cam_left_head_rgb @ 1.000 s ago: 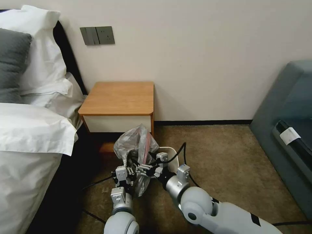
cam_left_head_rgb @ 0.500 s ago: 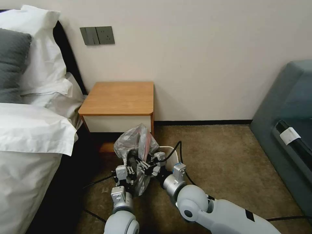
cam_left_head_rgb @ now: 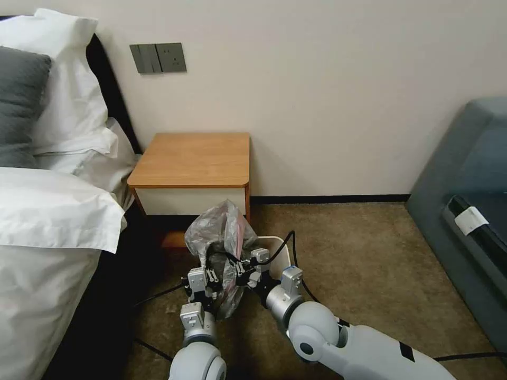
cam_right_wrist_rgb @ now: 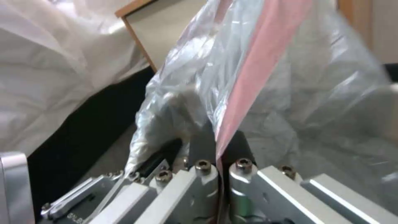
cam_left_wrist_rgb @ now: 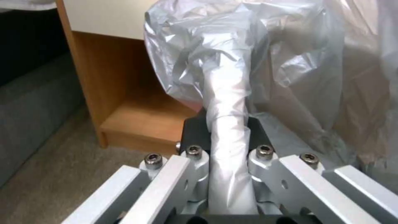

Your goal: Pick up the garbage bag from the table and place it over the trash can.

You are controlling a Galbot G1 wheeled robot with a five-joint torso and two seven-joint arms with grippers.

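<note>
My left jaws: clamped on a twisted rope of the garbage bag; in my left wrist view that bunched strip runs straight out between the two fingers, pinched tight. They sit low over the carpet, on the near-left side of the trash can.

My right jaws: closed on the pink-red rim of the same bag; in my right wrist view the pink band drops into the slot where the fingers meet. They reach in from the right, just beside my left jaws.

Garbage bag: off the nightstand, bunched upright in the air between my two grips, its grey bulk rising above and beyond them. It hangs at the left side of the can, partly hiding it.

Trash can: on the floor, with part of its pale rim showing right of the bag.

Key relation: the can's mouth lies right of and slightly beyond the bag, so I judge my right arm, holding the rim, to be the nearer one to carry that edge across while the left anchors the other side. The bag's long axis runs up and away from both grips.

Risk: the mouth looks gathered, not spread.

Nightstand: bare, against the wall behind.
</note>
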